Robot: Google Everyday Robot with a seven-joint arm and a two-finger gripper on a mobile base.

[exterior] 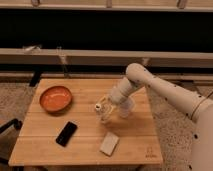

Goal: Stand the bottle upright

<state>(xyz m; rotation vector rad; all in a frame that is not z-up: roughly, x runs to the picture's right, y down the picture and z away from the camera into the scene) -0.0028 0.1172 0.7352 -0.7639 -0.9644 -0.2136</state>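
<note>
My gripper is shut, with no bottle in it, just above the middle of the wooden table [85, 150]. It is tilted, with its white round part at the left. My arm reaches in from the right, down over the table. The translucent plastic cup [125, 108] stands right next to the gripper on its right side.
An orange bowl [55, 98] sits at the table's left. A black phone [66, 133] lies at the front left. A flat pale block [109, 143] lies at the front, below the gripper. A railing and dark wall run behind the table.
</note>
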